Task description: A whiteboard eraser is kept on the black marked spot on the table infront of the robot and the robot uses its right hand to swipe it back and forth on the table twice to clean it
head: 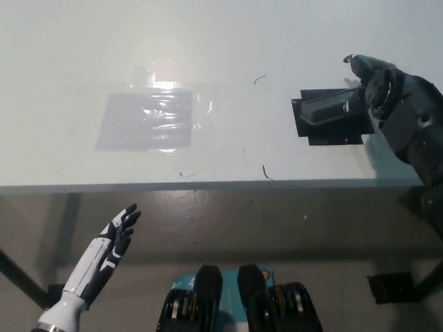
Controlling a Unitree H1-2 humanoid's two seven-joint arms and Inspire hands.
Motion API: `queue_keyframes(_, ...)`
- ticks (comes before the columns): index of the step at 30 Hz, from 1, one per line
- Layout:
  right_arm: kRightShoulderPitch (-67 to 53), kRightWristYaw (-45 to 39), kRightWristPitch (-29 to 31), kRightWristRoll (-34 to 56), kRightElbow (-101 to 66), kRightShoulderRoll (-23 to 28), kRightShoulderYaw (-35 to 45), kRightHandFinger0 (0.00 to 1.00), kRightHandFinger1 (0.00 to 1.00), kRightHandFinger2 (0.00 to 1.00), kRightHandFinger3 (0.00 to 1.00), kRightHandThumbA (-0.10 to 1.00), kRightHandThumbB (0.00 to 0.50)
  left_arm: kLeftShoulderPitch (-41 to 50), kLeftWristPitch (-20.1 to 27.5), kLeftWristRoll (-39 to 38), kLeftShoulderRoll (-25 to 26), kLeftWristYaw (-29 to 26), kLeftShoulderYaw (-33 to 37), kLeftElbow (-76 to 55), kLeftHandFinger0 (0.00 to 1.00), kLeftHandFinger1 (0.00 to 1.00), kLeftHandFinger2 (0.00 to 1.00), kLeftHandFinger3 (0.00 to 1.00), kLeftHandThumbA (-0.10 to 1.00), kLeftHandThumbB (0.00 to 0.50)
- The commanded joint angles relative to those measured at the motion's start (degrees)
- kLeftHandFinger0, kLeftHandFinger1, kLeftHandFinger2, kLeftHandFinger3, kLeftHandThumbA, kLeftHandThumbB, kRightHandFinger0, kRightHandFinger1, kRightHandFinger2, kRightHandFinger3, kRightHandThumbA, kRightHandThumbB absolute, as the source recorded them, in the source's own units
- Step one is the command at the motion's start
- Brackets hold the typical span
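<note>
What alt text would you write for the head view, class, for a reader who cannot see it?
The robot's black right hand rests at the right end of an eraser lying on a black patch on a white table. Whether it grips the eraser is unclear. The white left hand hangs open below the table edge, lower left.

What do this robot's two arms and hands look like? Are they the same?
No. The left hand has dark fingers on a slim white forearm with black markings near the wrist. The right hand and arm are all black, bulkier, built of rounded, glossy segments.
</note>
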State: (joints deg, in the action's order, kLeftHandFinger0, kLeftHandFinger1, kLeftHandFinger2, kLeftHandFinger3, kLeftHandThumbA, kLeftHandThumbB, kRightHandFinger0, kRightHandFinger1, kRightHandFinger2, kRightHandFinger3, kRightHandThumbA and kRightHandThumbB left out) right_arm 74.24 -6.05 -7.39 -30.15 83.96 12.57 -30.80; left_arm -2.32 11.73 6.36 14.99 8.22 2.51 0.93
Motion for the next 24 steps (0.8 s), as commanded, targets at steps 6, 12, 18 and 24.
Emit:
queue_keyframes(6,4.5,2.1,2.3,0.3,-0.7,1.8,0.7,1.00,1.00,1.00,1.00,0.69,0.313,-1.4,0.1,-0.4,1.5,0.9,-0.5,-1.5,1.00,1.00,1.00,1.00,1.00,0.448)
queue_keyframes(12,6.7,-14.4,0.0,4.1,-0.1,2.4,4.6,1.00,1.00,1.00,1.00,0.94,0.335,-1.8,0.0,-0.1,1.7,0.9,-0.6,-1.5,1.00,1.00,1.00,1.00,1.00,0.446)
queue_keyframes(18,8.4,-23.3,0.6,4.2,0.0,2.8,4.8,1.00,1.00,1.00,1.00,1.00,0.309,-2.3,0.5,-0.6,1.8,1.0,-0.7,-1.1,1.00,1.00,1.00,1.00,1.00,0.437)
queue_keyframes(24,11.2,-28.6,-0.9,3.1,0.0,2.6,3.6,1.00,1.00,1.00,1.00,1.00,0.385,-3.0,0.7,-0.9,2.1,1.3,-0.8,-0.8,1.00,1.00,1.00,1.00,1.00,0.444)
